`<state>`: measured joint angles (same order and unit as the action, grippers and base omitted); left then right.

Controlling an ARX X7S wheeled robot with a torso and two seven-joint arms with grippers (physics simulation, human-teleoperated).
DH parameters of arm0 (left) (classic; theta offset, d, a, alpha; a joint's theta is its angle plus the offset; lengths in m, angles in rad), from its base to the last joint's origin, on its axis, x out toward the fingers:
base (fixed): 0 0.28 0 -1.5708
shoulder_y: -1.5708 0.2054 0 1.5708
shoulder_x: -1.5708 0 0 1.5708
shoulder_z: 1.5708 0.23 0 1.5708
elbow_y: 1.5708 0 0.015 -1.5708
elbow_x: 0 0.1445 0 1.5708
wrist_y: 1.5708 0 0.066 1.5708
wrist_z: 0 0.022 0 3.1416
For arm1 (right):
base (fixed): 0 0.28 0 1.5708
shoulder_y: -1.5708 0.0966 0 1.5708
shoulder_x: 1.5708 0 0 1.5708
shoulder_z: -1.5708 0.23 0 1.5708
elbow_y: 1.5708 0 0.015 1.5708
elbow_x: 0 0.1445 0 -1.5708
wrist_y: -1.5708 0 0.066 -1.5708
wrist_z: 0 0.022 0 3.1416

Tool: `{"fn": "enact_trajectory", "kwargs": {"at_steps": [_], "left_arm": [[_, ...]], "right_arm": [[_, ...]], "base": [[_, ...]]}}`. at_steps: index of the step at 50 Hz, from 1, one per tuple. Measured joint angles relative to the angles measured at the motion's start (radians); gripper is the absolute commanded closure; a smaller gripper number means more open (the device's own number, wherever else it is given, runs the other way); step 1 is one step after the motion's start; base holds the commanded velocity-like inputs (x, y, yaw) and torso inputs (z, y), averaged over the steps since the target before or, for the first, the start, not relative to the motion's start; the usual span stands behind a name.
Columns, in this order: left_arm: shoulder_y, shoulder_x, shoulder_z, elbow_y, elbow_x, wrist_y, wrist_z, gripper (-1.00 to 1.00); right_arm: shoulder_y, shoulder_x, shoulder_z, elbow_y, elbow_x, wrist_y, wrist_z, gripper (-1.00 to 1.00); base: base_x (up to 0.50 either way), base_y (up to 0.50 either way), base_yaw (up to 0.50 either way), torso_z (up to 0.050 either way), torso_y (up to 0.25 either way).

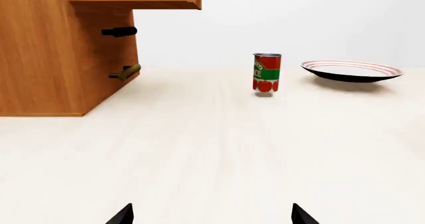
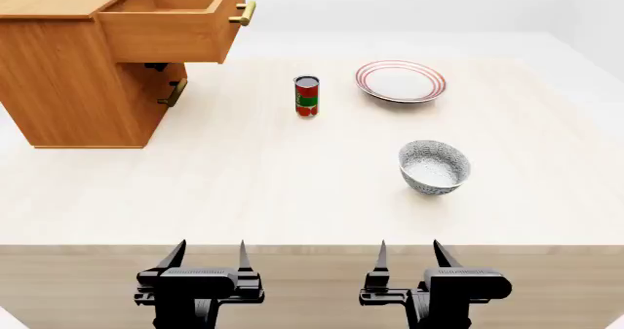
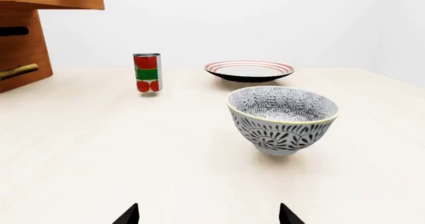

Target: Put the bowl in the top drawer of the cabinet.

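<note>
Two steps of the job remain, by the look of things: grasping the bowl [image 2: 434, 167] and carrying it into the drawer. One step appears done already, since the top drawer [image 2: 175, 23] stands pulled out from the cabinet [image 2: 69, 88], its brass handle facing the table's middle and its box open upward.

Taking the bowl as landmark and going left to right in the head view: the cabinet sits far off to the bowl's left and beyond it, at the table's [image 2: 244, 183] far-left part, with the lower drawer's handle [image 2: 174, 93] under the overhanging top drawer. A red tomato can [image 2: 306, 96] stands upright beyond the bowl and to its left, well apart from it. A red-rimmed plate [image 2: 401, 80] lies beyond the bowl, also apart. The bowl itself rests upright on the table, untouched, nothing in it that I can see.

Both arms sit low at the table's near edge, on the bowl's near side. The left gripper [image 2: 207, 256] points forward with its fingers spread and nothing between them, well to the bowl's left. The right gripper [image 2: 408, 256] is likewise spread and empty, almost straight in front of the bowl; its wrist camera sees the bowl ahead and to the right, in line with the right fingertip.
</note>
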<state>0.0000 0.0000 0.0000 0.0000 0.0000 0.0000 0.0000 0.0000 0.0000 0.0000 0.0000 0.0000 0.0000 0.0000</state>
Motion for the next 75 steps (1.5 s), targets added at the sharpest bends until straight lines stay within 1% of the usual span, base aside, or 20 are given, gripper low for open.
{"fn": "enact_trajectory", "kwargs": {"at_steps": [8,49,55,66,70,75], "left_arm": [[0.001,-0.014,0.018,-0.001,-0.015,0.004,-0.015,-1.0],[-0.007,-0.084,0.097,-0.008,-0.094,0.008,-0.082,-1.0],[-0.01,-0.094,0.103,-0.005,-0.105,-0.002,-0.089,-1.0],[-0.022,-0.109,0.114,0.042,-0.145,-0.085,-0.095,-1.0],[-0.024,-0.116,0.107,0.114,-0.186,-0.157,-0.099,-1.0],[-0.025,-0.134,0.088,0.254,-0.26,-0.278,-0.112,-1.0]], "right_arm": [[0.001,0.015,-0.017,0.002,0.016,-0.004,0.018,-1.0],[0.011,0.081,-0.101,0.012,0.092,-0.003,0.095,-1.0],[0.011,0.086,-0.109,0.007,0.102,0.0,0.103,-1.0],[0.014,0.103,-0.115,-0.046,0.125,0.049,0.124,-1.0],[0.015,0.116,-0.111,-0.122,0.141,0.107,0.135,-1.0],[0.02,0.146,-0.1,-0.271,0.173,0.23,0.151,-1.0]], "base": [[0.0,0.06,0.0,0.0,0.0],[0.0,0.5,0.0,0.0,0.0],[0.0,0.0,0.0,0.0,0.0],[0.0,0.0,0.0,0.0,0.0],[0.0,0.0,0.0,0.0,0.0],[0.0,0.0,0.0,0.0,0.0]]}}
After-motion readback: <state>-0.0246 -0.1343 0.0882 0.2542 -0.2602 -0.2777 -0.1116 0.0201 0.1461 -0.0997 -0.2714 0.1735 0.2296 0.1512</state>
